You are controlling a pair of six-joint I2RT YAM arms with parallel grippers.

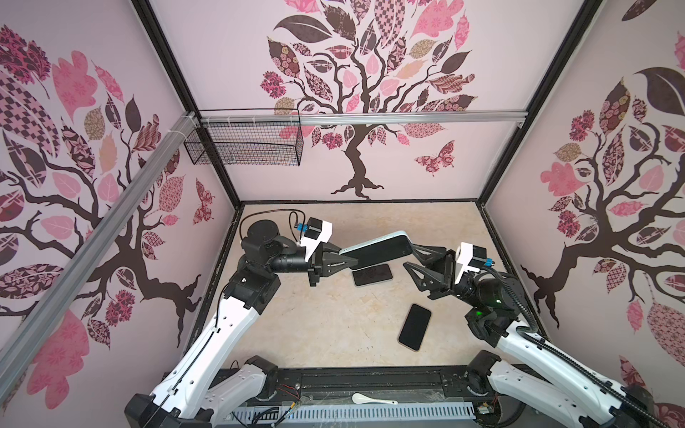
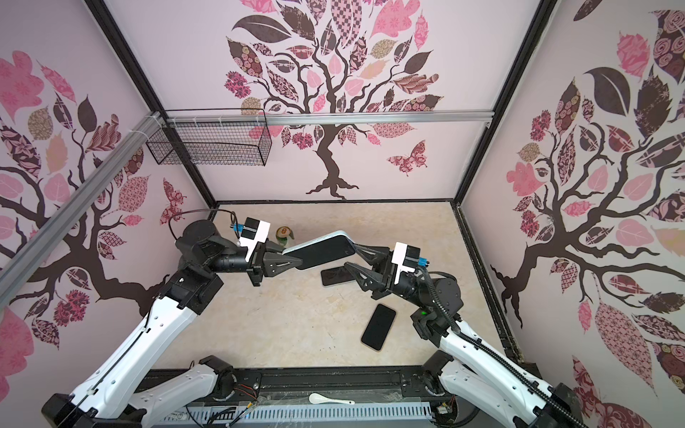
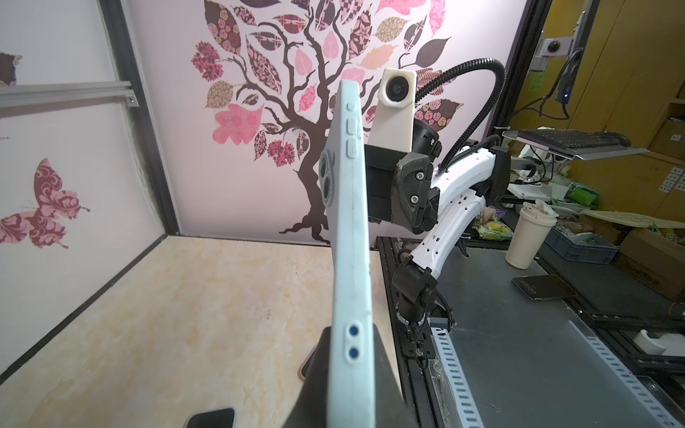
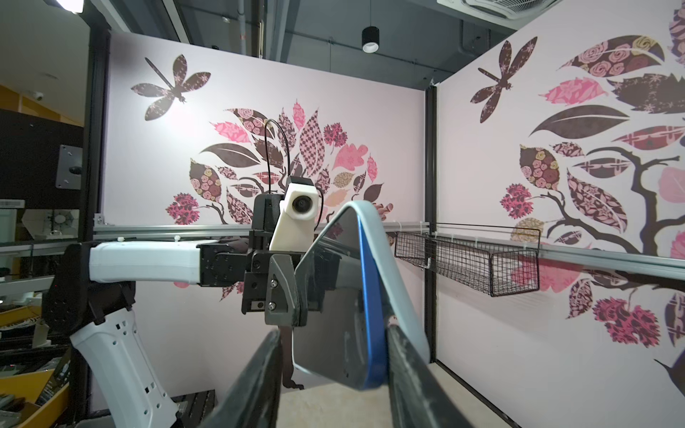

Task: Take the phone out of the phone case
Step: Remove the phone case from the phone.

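The phone point(image 1: 383, 252), dark screen up, sits in a pale blue phone case point(image 1: 372, 239) held in the air over the table's middle in both top views. My left gripper point(image 1: 354, 259) is shut on the case's near end, its fingers point(image 3: 385, 374) flat against both faces of the case point(image 3: 350, 229). My right gripper point(image 1: 409, 255) is open around the far end. In the right wrist view the phone's blue edge point(image 4: 370, 315) has lifted away from the case point(image 4: 385, 252), and one finger point(image 4: 404, 363) sits wedged between them. The other finger point(image 4: 259, 367) stands apart from the screen.
Two more dark phones lie on the table, one point(image 1: 371, 275) under the held case and one point(image 1: 415, 327) nearer the front. A small can point(image 2: 283, 235) stands behind the left wrist. A wire basket point(image 1: 244, 146) hangs on the back wall; a white spoon point(image 1: 372, 399) lies on the front rail.
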